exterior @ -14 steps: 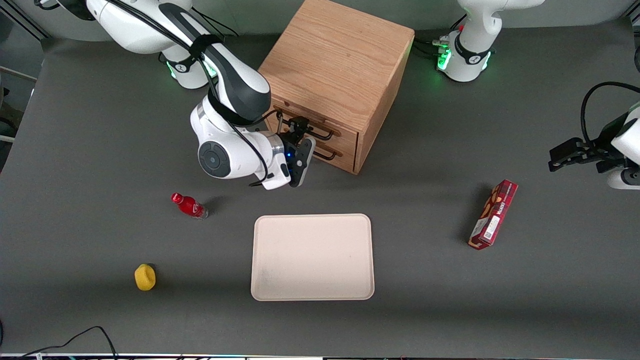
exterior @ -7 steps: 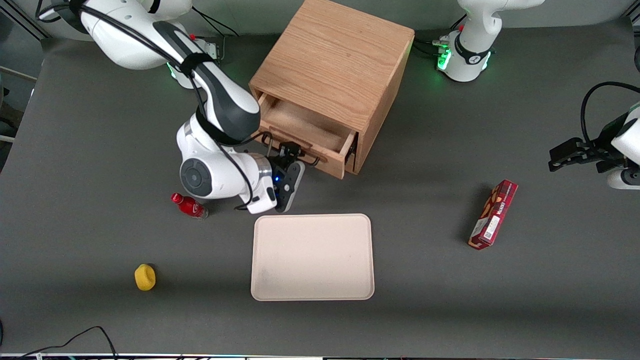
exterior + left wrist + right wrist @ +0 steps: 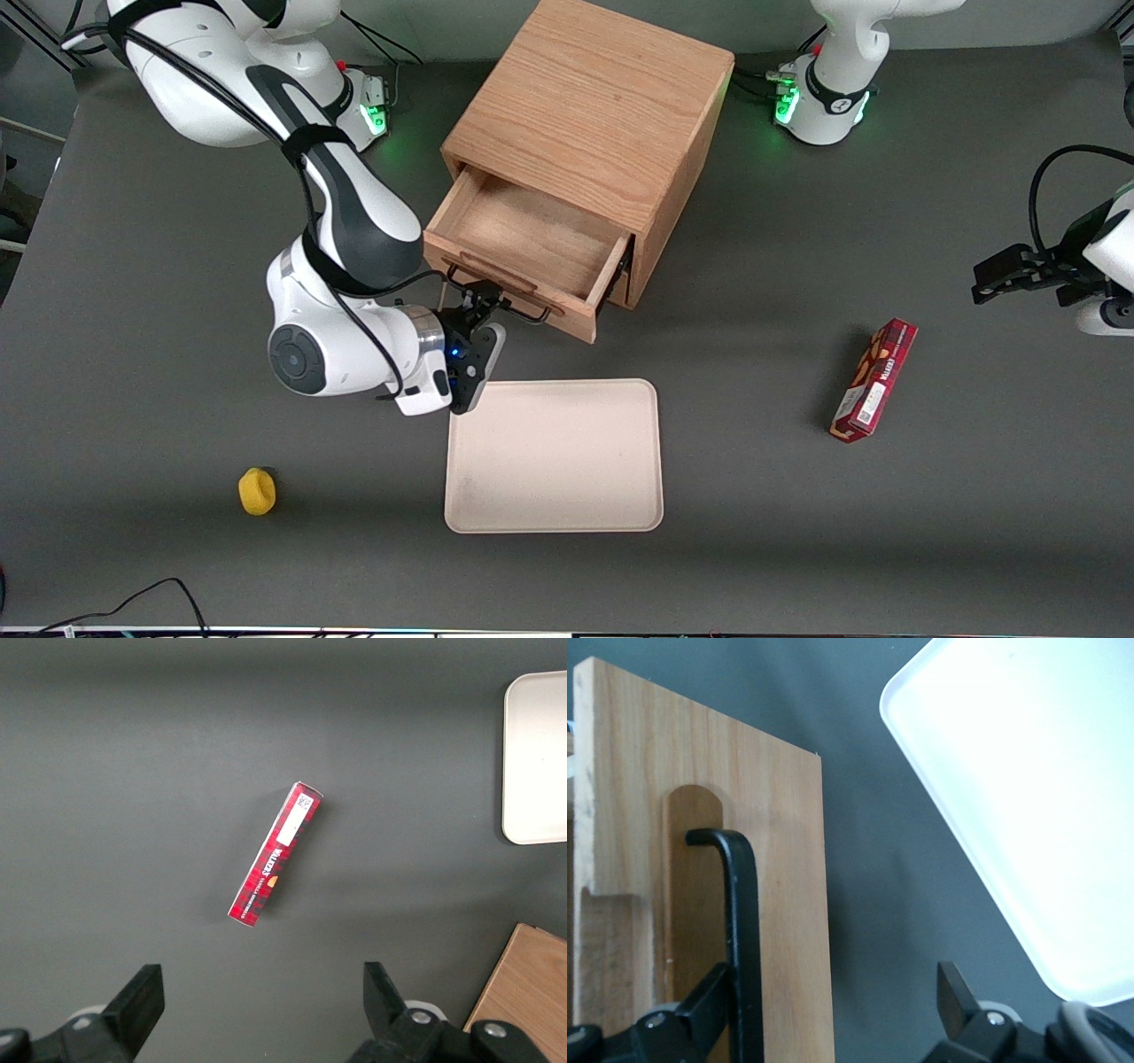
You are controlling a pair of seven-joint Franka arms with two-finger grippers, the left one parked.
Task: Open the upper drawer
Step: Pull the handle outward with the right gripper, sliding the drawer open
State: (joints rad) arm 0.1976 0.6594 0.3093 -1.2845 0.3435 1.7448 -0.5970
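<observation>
- Since a second ago the upper drawer (image 3: 532,244) has slid well out of the cabinet (image 3: 594,115), drawn toward the front camera by the hand (image 3: 478,312).
- At its front the hand stands with its fingers either side of the black handle (image 3: 741,930); the wrist view shows them spread, not clamped.
- Running crosswise to the pull, the handle's long axis suits any further draw straight back toward the tray (image 3: 554,456).

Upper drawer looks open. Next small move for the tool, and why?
Probably keep pulling the handle straight back, toward the tray. The upper drawer stands well out of the cabinet, inside showing, and the tool is open around the handle: still some way left to pull.
</observation>
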